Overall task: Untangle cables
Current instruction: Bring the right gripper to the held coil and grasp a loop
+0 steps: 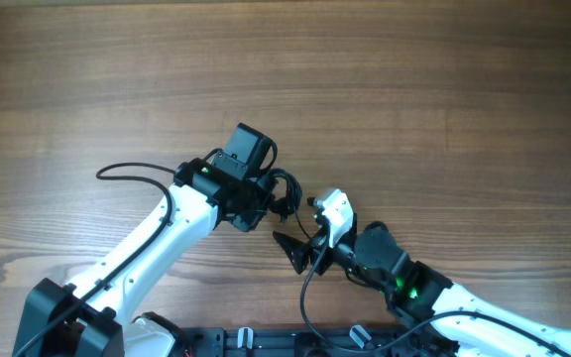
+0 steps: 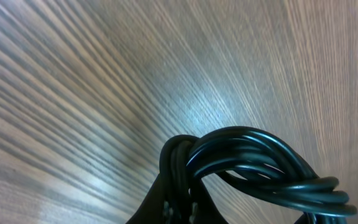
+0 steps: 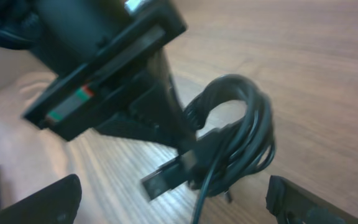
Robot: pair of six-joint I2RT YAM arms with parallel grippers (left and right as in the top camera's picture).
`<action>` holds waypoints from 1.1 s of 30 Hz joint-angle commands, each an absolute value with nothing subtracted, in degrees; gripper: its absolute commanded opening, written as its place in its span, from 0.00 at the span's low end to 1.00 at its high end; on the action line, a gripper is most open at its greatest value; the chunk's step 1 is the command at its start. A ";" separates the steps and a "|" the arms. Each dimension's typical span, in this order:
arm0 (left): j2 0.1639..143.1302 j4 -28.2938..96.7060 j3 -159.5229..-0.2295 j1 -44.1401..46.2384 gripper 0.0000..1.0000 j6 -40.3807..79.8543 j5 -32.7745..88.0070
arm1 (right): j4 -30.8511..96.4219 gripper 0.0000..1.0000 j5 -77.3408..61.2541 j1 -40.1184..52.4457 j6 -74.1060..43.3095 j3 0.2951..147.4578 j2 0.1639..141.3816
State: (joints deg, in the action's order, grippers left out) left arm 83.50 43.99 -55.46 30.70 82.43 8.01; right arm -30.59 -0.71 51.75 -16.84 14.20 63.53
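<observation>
You see brown wood table point(image 1: 414, 89) under your left gripper point(image 1: 276, 201), which pinches the cables point(image 2: 253, 162); your right gripper point(image 1: 303, 236), just beside it, is spread wide.

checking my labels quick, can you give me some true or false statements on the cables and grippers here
1. The cables are bunched in one coil. True.
2. The right gripper is shut on the cables. False: it is open, with its fingers wide apart and touching nothing.
3. The left gripper holds the cables. True.
4. The table is white plastic. False: it shows brown wood grain.
5. A plug sticks out of the bunch. True.
</observation>
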 commanded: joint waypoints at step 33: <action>82.94 42.61 -55.59 36.03 0.04 73.52 -11.42 | -32.38 0.05 -5.34 52.10 -52.80 15.75 62.04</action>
